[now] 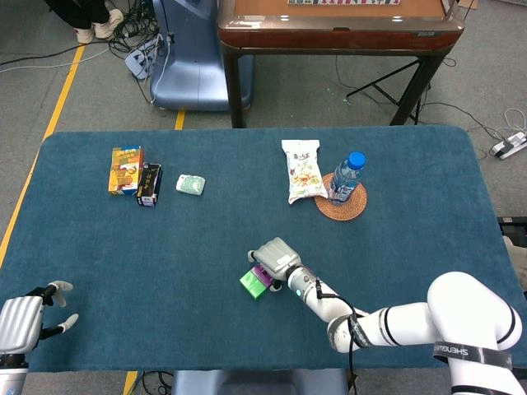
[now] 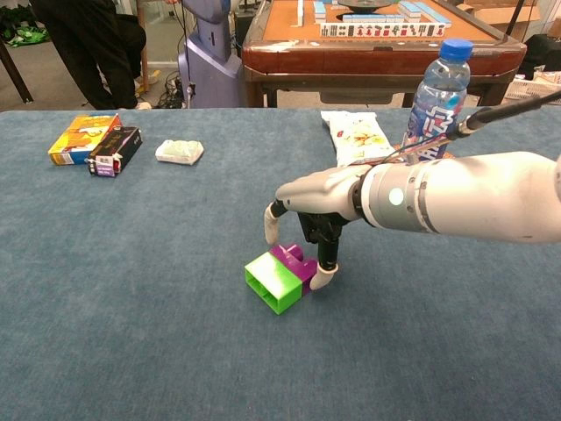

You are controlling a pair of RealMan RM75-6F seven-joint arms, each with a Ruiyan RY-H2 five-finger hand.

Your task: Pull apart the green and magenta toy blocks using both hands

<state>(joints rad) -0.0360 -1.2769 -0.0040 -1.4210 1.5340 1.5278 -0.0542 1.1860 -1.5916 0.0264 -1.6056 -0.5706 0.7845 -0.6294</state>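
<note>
Only head view shows left hand (image 1: 20,322), fingers spread, empty.

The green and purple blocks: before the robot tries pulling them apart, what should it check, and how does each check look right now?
1. Green block and magenta block joined on the table: ok.
2. Right hand over the magenta block, fingertips at its sides: ok.
3. Right hand gripping firmly: cannot tell.
4. Left hand at the green block: not ok, it is far off at the table's near left edge, open.
5. Bottle and snack bag away from the blocks: ok.
</note>
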